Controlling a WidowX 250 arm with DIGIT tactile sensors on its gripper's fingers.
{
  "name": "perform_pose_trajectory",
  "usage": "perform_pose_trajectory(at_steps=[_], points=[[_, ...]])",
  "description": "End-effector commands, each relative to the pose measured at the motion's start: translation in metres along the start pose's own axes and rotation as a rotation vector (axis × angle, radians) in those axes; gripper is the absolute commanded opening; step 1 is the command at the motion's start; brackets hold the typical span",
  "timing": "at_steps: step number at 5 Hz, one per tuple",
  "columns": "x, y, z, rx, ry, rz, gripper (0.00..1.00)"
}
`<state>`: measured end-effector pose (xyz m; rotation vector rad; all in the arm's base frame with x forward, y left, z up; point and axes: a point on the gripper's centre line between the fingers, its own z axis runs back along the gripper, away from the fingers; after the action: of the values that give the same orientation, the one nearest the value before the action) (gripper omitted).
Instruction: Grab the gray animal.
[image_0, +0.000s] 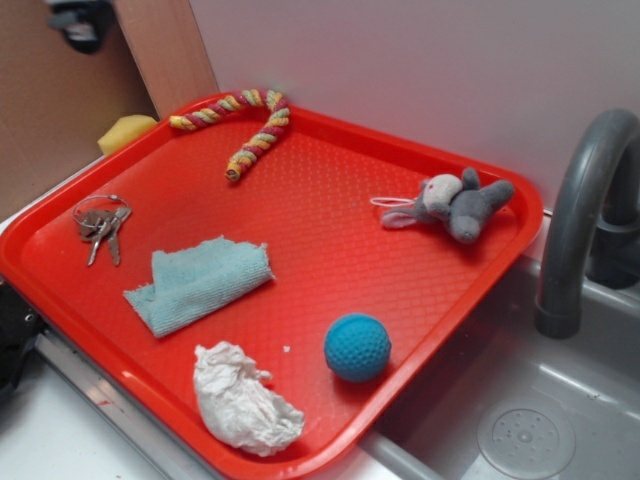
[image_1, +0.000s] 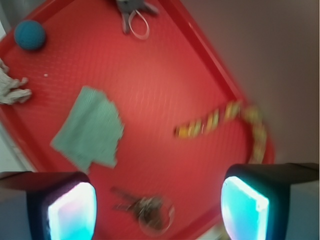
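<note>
Six things lie on the red plastic tray (image_0: 330, 215): a ring of metal keys (image_0: 100, 225) at the left, then a pale blue cloth (image_0: 198, 282), crumpled white tissue (image_0: 243, 398), striped rope toy (image_0: 245, 125), blue textured ball (image_0: 357, 347) — and, far right near the rim, the gray plush animal (image_0: 455, 203), untouched. The gripper (image_1: 157, 207) hangs wide open above the keys — holding nothing.

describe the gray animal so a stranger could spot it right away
Find the red tray beside the sink's faucet. In the tray corner nearest that faucet lies the gray animal, the only plush: dark gray body, paler long-eared head, thin white loop.
</note>
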<state>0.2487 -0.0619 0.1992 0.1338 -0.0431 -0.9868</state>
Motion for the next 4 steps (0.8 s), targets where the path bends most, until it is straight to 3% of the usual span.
perform_pose_trajectory(at_steps=[1, 3, 4], points=[[0.059, -0.017, -0.010, 0.074, -0.174, -0.486, 1.00], [0.111, 0.008, -0.060, 0.015, -0.185, -0.532, 1.00], [0.135, 0.000, -0.083, -0.039, -0.214, -0.561, 1.00]])
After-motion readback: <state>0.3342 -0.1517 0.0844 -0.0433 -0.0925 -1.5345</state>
